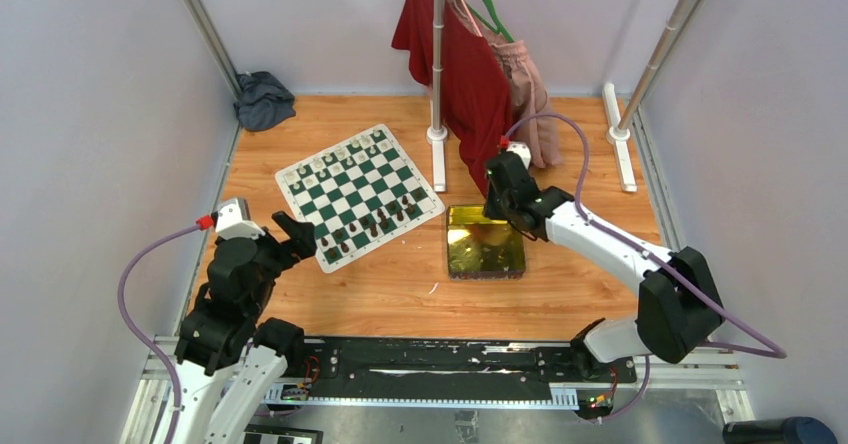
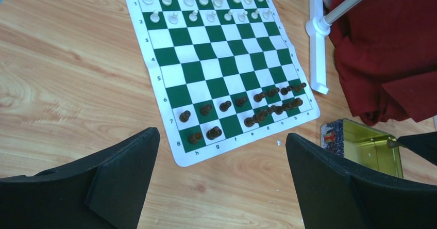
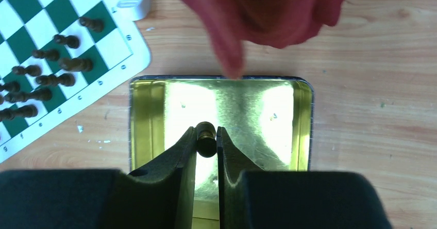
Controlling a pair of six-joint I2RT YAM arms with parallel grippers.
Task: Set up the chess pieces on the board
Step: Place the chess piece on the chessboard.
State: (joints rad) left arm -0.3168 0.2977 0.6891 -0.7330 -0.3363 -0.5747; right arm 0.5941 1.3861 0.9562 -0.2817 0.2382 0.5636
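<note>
The board (image 1: 352, 186) lies left of centre, its green and white squares also filling the left wrist view (image 2: 180, 59). Cream-white chess pieces (image 2: 206, 4) fill its two far rows; dark brown chess pieces (image 2: 263, 102) stand in its near rows. My left gripper (image 2: 221, 151) is open over bare wood just off the board's left edge. My right gripper (image 3: 206, 136) hangs above the gold tin (image 3: 257, 110), shut on a dark brown chess piece (image 3: 206, 138). In the top view the right gripper (image 1: 497, 214) sits at the tin's far edge.
The gold tin (image 1: 485, 249) sits right of the board. A white clothes stand (image 1: 438, 64) holds a red garment (image 1: 470, 74) that hangs down close over the right gripper and the tin. A grey cloth (image 1: 262, 99) lies in the back left corner.
</note>
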